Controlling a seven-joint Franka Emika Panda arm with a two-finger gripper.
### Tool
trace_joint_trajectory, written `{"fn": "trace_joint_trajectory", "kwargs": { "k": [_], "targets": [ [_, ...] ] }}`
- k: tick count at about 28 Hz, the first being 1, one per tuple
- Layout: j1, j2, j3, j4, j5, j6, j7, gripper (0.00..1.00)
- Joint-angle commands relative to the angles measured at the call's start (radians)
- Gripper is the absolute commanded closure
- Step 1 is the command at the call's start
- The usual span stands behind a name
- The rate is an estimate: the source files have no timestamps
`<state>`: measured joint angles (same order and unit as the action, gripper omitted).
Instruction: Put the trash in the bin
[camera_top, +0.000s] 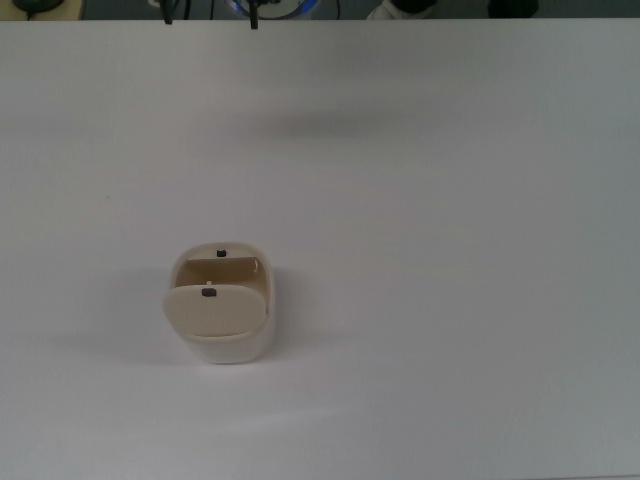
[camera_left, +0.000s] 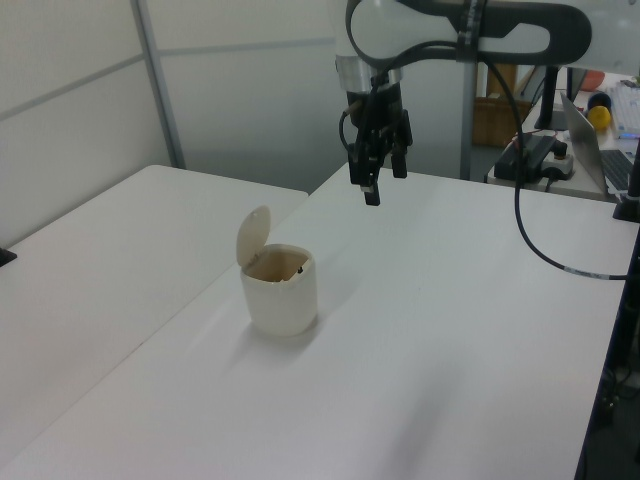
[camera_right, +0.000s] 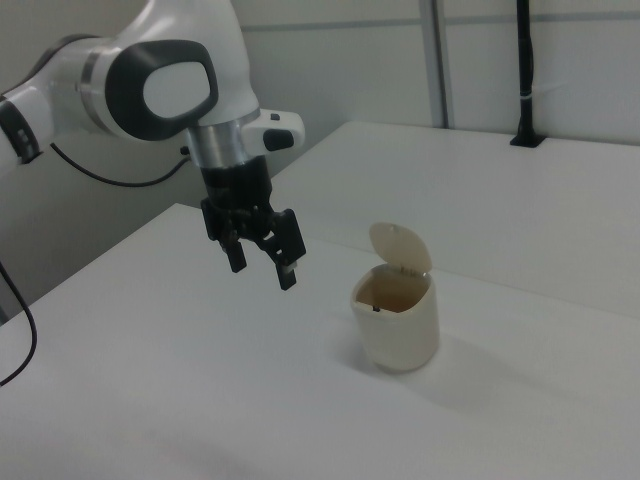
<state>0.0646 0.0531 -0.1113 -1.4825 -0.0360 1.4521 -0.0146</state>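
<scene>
In the top view, the bin is seen standing on the white table with its flap lid tilted up; no paper wad is seen on the table. In the left view, the gripper is held high above the table, well apart from the bin, its fingers spread and nothing held between them. In the right view, only a tan interior is shown; the trash is judged light, soft and easily pinched anywhere, though whether it lies inside cannot be told.

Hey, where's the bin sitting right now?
The bin stands upright on the white table, lid flipped up, left of centre in the left view. The gripper hangs in the air above the table to the left view's upper right, apart from it.
</scene>
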Motion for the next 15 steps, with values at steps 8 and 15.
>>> {"fn": "trace_joint_trajectory", "kwargs": {
  "k": [8, 15],
  "targets": [
    [-0.002, -0.013, -0.034, -0.058, 0.034, 0.076, -0.034, 0.0],
    [-0.002, -0.01, -0.034, -0.059, 0.034, 0.077, -0.034, 0.0]
  ]
}}
